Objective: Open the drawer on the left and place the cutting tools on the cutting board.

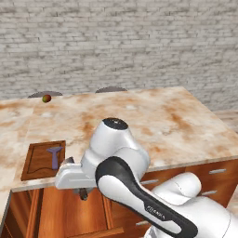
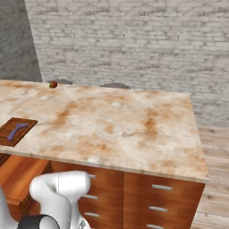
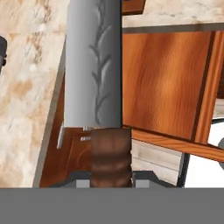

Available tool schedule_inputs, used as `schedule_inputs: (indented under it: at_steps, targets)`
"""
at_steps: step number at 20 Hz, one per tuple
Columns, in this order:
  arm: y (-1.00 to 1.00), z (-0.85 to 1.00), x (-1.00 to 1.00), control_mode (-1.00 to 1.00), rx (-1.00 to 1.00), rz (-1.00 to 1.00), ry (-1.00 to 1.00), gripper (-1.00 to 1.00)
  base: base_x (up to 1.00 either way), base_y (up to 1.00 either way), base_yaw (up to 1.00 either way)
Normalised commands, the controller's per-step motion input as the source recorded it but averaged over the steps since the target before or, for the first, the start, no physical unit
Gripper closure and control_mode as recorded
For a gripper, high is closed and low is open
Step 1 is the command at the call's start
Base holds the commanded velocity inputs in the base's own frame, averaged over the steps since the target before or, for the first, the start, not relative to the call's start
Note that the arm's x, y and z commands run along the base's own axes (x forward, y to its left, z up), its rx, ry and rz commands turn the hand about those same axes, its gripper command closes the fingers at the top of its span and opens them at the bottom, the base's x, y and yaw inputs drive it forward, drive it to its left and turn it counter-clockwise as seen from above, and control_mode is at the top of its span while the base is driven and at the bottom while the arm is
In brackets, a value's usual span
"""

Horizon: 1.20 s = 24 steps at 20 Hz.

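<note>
Marbled beige stone tops the table [image 1: 139, 116], and at its near left corner we see the dark brown cutting board [image 1: 39, 162] lying flat, with the purple T-shaped peeler [image 1: 55, 155] resting on it; from the right base view the same board [image 2: 15, 129] sits at the far left edge with the peeler [image 2: 15, 130] on its surface; below the table edge the reddish-brown drawer [image 1: 60, 211] stands pulled out, its wooden inside open to view, and in the right base view it juts forward at the lower left [image 2: 20, 179]; our hand [image 1: 82, 193] hangs just under the table edge over the open drawer, beside the near edge of the board; in the hand view the knife [image 3: 94, 65] stands right before the camera, its grey blade running up the picture and its dark brown ribbed handle [image 3: 111, 157] set between the two finger tips at the bottom, so we read the hand as closed narrowly on the knife handle; behind the blade we make out the drawer's wooden floor [image 3: 162, 83] and the table edge; a small red-green fruit [image 1: 46, 98] lies at the far left of the table, well apart from the board; narrower stacked drawers [image 2: 161, 197] with silver handles line the front on the right.
</note>
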Motion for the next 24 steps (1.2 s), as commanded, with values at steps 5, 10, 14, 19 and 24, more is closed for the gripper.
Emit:
schedule_inputs:
  at_steps: [5,10,14,19,24]
  targets:
    - [-0.01,0.63,0.35,-1.00,-0.02,-0.11,-0.03,1.00,0.00,0.00,0.00]
    - [-0.09,0.21,0.80,-1.00,-0.13,-0.23,0.02,1.00,0.00,0.00,0.00]
    - [-0.02,0.03,0.86,-1.00,-0.09,-0.25,0.07,1.00,0.00,0.00,0.00]
    - [0.00,-0.05,0.48,-1.00,0.00,-0.02,0.07,1.00,0.00,0.00,0.00]
    - [0.00,-0.38,0.76,-1.00,0.00,0.01,0.02,1.00,0.00,0.00,0.00]
